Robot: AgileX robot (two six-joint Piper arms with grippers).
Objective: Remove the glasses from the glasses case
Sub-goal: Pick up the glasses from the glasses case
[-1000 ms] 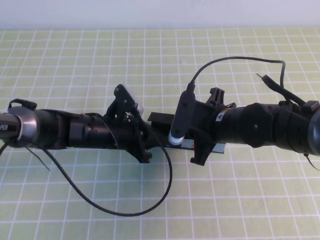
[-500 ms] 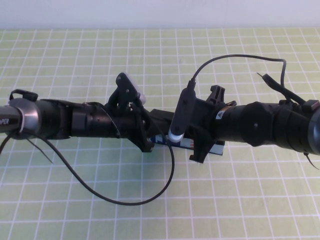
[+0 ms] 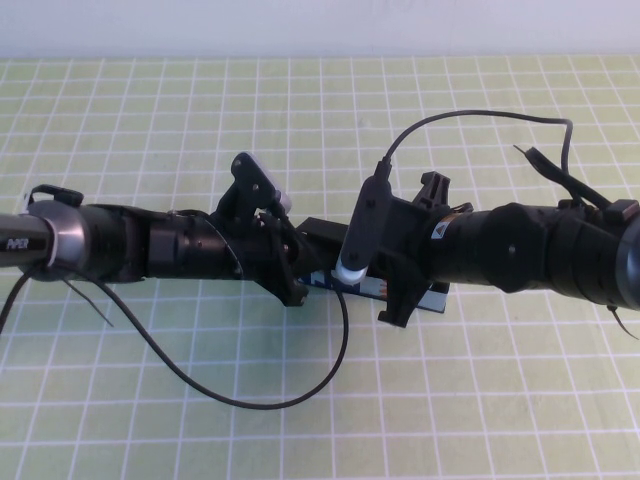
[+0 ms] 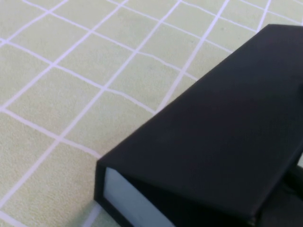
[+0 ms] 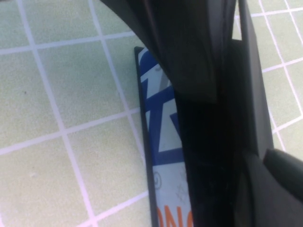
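Glasses case [image 3: 330,262]: black box with partly open lid, lying on the green grid mat [image 3: 480,400] at centre, mostly hidden between both wrists; white side panel [image 5: 166,156] with blue and orange print facing the near side.
Glasses: not visible; probably inside the partly open case.
Right gripper [image 3: 372,268]: over the right end of the case, jaws nearly together; pressing on the box or gripping an edge, cannot tell.
Left gripper [image 3: 290,262]: just at the left end of the case; fingers not clearly visible, so state cannot be told.
Lid [image 4: 222,127]: tilted, partly lifted.
Risk: case sliding or tipping if lifted from one end without firm hold from the other.
Risk: both wrists crowded, possible collision.
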